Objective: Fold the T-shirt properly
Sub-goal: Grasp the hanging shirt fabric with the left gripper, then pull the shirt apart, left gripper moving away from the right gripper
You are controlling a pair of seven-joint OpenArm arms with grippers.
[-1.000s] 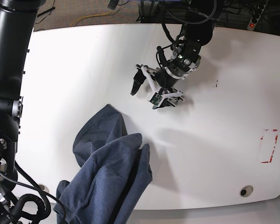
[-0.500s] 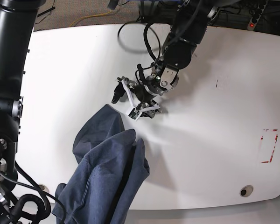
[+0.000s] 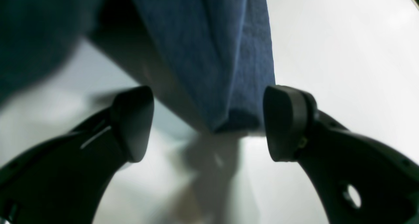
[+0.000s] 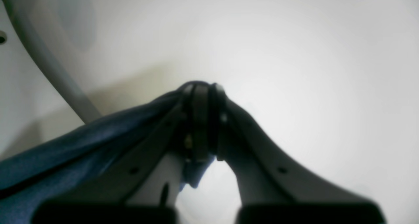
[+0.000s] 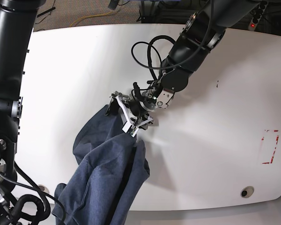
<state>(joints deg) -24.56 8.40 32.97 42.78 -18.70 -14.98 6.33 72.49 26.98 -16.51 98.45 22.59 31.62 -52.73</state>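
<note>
Navy T-shirt (image 5: 103,173) held up high by the right claw, lower part hanging down toward the desk. Left claw (image 3: 209,122) spread wide, fingers either side of a raised fold tip, not touching cloth. Right claw (image 4: 203,119) clamped tight on a pinch of the shirt's blue fabric.

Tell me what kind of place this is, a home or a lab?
Most likely a robotics lab or test workspace. A bare white table has only a T-shirt held above it; it carries red tape marks, and cables and a power strip lie on the carpet behind it.
</note>
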